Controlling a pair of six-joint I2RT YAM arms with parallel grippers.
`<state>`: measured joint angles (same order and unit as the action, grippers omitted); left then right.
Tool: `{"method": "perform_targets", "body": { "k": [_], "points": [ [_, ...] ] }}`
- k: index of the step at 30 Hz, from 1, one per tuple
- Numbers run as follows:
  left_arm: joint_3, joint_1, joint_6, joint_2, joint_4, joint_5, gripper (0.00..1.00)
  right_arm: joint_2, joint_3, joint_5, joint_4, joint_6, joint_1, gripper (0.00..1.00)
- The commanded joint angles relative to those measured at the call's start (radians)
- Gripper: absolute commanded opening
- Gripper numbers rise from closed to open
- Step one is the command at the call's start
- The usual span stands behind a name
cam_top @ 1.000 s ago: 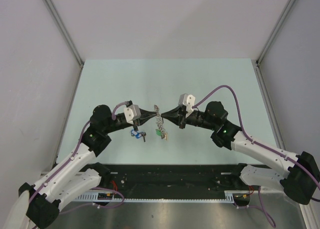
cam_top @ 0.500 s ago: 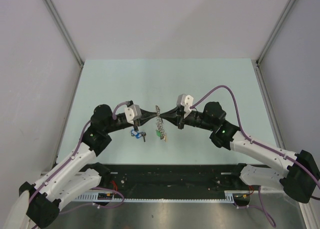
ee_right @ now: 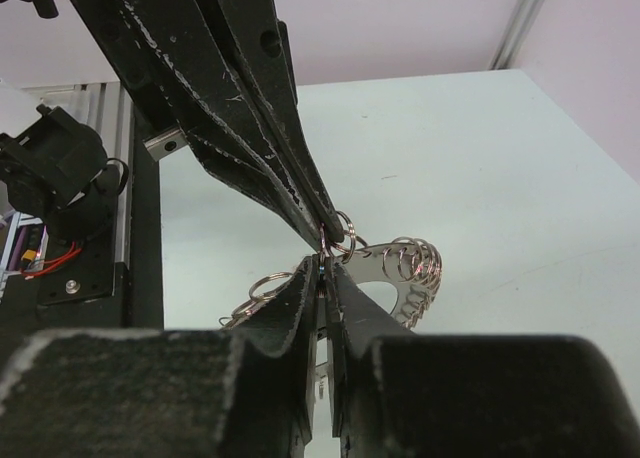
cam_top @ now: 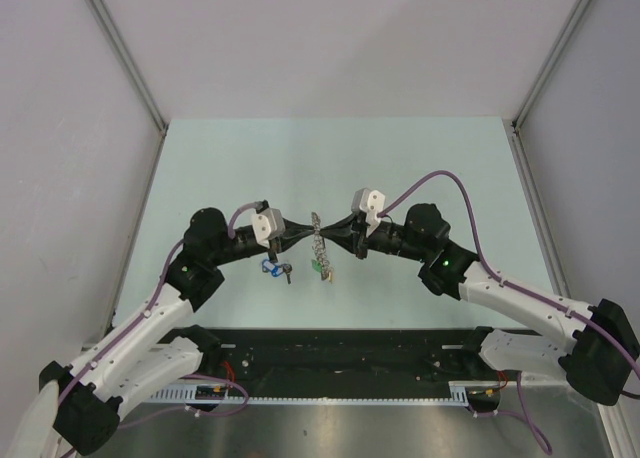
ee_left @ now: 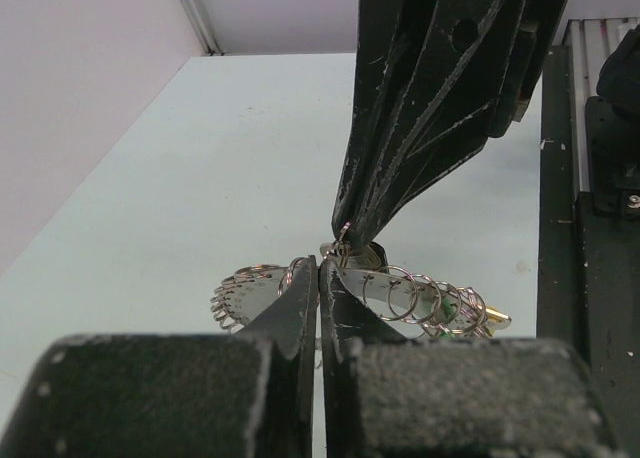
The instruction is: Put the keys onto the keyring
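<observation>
Little has changed: the left gripper point(cam_top: 307, 224) and right gripper point(cam_top: 324, 225) stay pinched tight on the large grey metal keyring point(cam_top: 319, 246). The small blue-tagged keys point(cam_top: 271, 268) lie apart, not yet threaded.

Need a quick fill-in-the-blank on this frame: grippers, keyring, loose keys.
1. The left gripper and right gripper each have their jaws ____ on the keyring.
2. The loose keys lie on the table on the ____ arm's side of the keyring.
3. The tag at the keyring's near end is ____.
Missing words: shut; left; green.
</observation>
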<state>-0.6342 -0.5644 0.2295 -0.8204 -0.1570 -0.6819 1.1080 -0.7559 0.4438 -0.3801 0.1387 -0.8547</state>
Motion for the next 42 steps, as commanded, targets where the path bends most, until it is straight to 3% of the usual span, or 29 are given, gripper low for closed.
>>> {"method": "perform_targets", "body": {
  "k": [1,8,12,16,21,32,42],
  "points": [
    [-0.033,-0.009,0.008,0.009,-0.032,-0.005,0.00,-0.004,-0.048,0.007,-0.063,-0.004,-0.014,0.14],
    [-0.009,-0.009,-0.036,0.027,-0.084,0.033,0.00,-0.043,-0.049,0.010,-0.040,-0.005,-0.001,0.38],
    [-0.004,-0.009,-0.047,0.029,-0.099,0.044,0.00,-0.068,-0.049,0.015,-0.011,-0.002,0.025,0.44],
    [0.005,-0.008,-0.061,0.033,-0.116,0.059,0.00,-0.068,-0.049,0.036,0.007,0.001,0.052,0.43],
    [0.013,-0.008,-0.071,0.044,-0.136,0.068,0.00,-0.047,-0.049,0.087,0.000,-0.008,0.074,0.34],
    [0.013,-0.008,-0.071,0.044,-0.134,0.064,0.00,-0.014,-0.049,0.134,-0.045,-0.039,0.074,0.32],
    [0.013,-0.006,-0.073,0.038,-0.136,0.058,0.01,-0.005,-0.049,0.138,-0.054,-0.045,0.074,0.16]
  ]
}}
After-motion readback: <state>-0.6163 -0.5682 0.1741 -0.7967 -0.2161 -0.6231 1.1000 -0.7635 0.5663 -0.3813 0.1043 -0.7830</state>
